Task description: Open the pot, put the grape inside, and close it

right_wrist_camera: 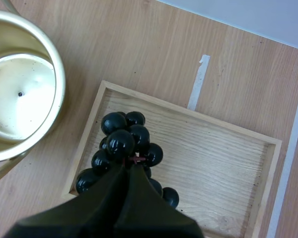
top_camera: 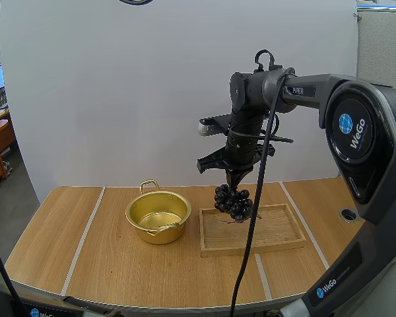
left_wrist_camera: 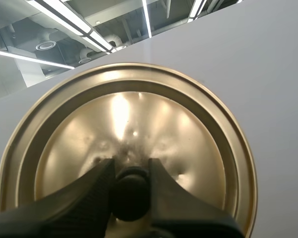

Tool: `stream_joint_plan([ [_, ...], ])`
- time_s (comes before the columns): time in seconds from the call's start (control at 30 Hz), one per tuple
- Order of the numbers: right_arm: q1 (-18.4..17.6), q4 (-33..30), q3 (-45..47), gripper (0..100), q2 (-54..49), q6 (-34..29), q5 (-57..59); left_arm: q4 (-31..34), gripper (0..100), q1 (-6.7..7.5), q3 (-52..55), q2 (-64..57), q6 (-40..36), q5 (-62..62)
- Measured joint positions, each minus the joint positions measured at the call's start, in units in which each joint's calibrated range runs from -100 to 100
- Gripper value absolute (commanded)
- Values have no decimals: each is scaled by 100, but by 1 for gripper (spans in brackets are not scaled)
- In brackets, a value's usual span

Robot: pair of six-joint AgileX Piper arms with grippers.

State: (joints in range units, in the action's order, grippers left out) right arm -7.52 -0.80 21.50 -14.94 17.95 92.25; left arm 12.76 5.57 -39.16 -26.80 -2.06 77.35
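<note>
Nearest the high camera is the grey-and-black right arm point(top_camera: 356, 132), which reaches forward and bends down over the light wooden bench point(top_camera: 105, 257). Its right end effector point(top_camera: 234, 183) points straight down, and its two black fingers are closed narrowly on the stem of a bunch of dark, glossy round grapes point(top_camera: 233, 201). The bunch hangs below the fingertips, over the end of the shallow rectangular wooden tray point(top_camera: 277, 228) that lies closest to the pot. I cannot tell whether the lowest grapes are clear of the tray floor.

From the right wrist, the right end effector point(right_wrist_camera: 129, 166) shows as one dark wedge pinching the reddish stem. The grapes point(right_wrist_camera: 121, 141) are clustered under it, near the tray point(right_wrist_camera: 213, 148) corner on the pot side.

The round gold metal pot point(top_camera: 160, 234) stands upright on the bench just beside the tray. The two do not touch. It is uncovered and its pale bottom is bare. One loop handle faces the back and one faces the front. The right wrist view shows its rim point(right_wrist_camera: 61, 84) beside the tray. A strip of white tape point(right_wrist_camera: 197, 82) runs across the bench point(right_wrist_camera: 154, 49) beyond the tray.

From the left wrist, the left end effector point(left_wrist_camera: 130, 166) holds the round gold metal lid point(left_wrist_camera: 139, 114), its fingertips clamped on either side of the lid's black knob point(left_wrist_camera: 130, 196). The lid is turned on edge, with its ridged top facing the camera.
</note>
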Motion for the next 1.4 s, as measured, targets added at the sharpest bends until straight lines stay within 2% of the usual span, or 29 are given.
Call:
stream_joint_plan([
  [1.0,0,11,0,0,0,-10,0,0,0,0,0,0,0,0],
  [1.23,0,184,-30,0,0,-10,0,0,0,0,0,0,0,0],
  [1.4,0,527,-329,0,0,22,72,0,0,0,0,0,0,0],
])
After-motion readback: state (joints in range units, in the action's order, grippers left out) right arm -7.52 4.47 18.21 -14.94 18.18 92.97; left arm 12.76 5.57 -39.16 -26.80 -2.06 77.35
